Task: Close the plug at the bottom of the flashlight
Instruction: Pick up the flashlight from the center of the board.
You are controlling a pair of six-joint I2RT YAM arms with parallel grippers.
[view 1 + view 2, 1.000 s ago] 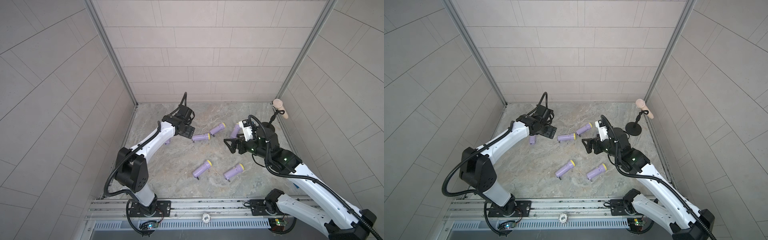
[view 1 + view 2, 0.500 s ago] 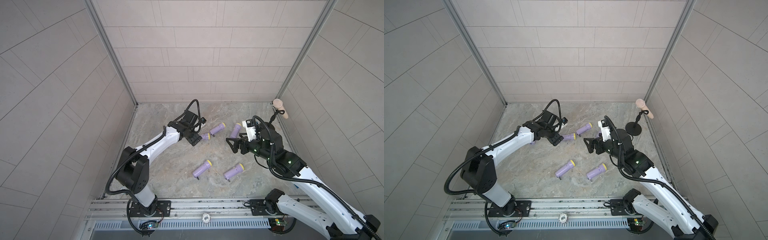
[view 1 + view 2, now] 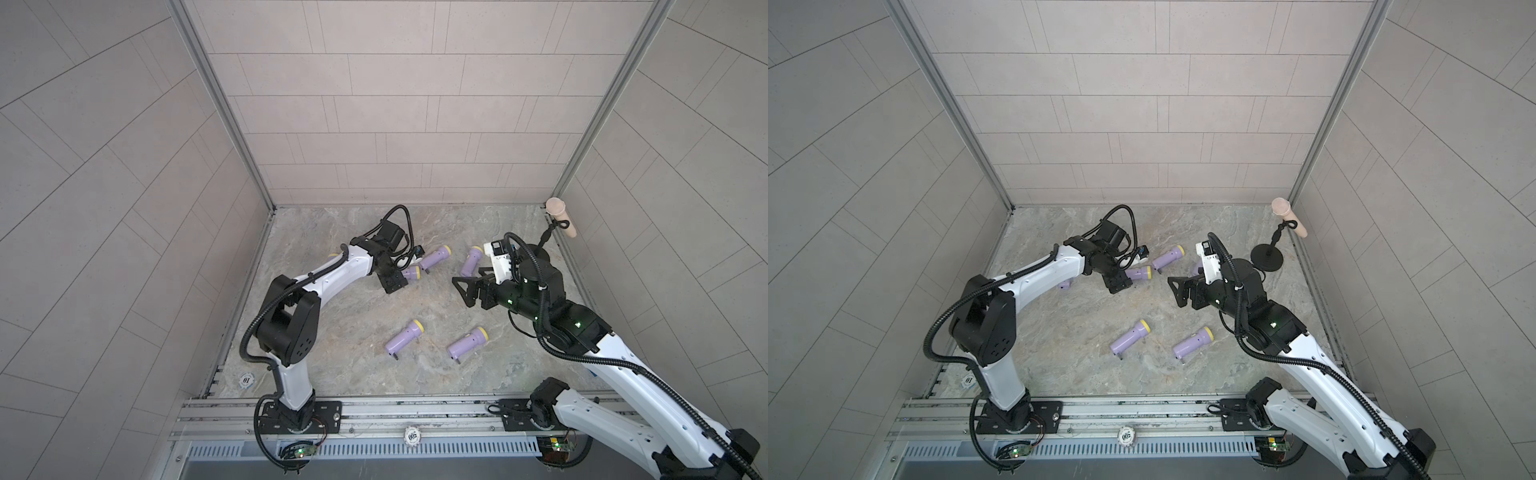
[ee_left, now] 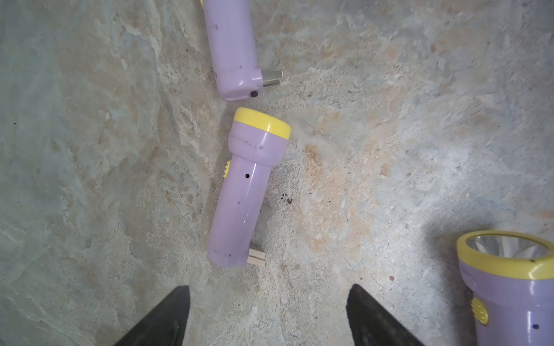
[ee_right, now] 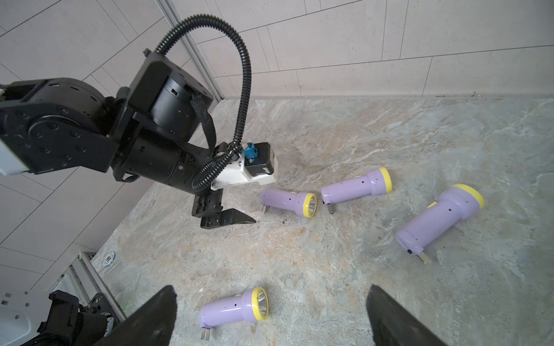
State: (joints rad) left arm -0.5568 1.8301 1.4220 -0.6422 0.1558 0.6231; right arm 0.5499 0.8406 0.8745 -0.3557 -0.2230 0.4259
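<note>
- While both arms are reaching over the stone floor (image 3: 353, 332), the left gripper (image 4: 268, 299) is hovering just behind the base end of a lilac flashlight (image 4: 239, 194), with its jaws standing wide apart and nothing between them.
- That flashlight is lying on its side well to the left of the black stand (image 3: 1266, 257), and its plug (image 4: 257, 259) is sticking out of the base.
- The right gripper (image 5: 271, 299) is hanging above the floor between the stand and that flashlight, with its jaws spread fully and gripping nothing.
- A second flashlight (image 3: 434, 257) is lying just beside the lilac one's yellow head, on the side toward the stand.
- A third flashlight (image 3: 471, 262) is lying nearest the stand, partly hidden by the right arm.
- A fourth flashlight (image 3: 403, 338) and a fifth flashlight (image 3: 467, 343) are lying well apart from the stand, toward the arms' bases, with their plugs sticking out.
</note>
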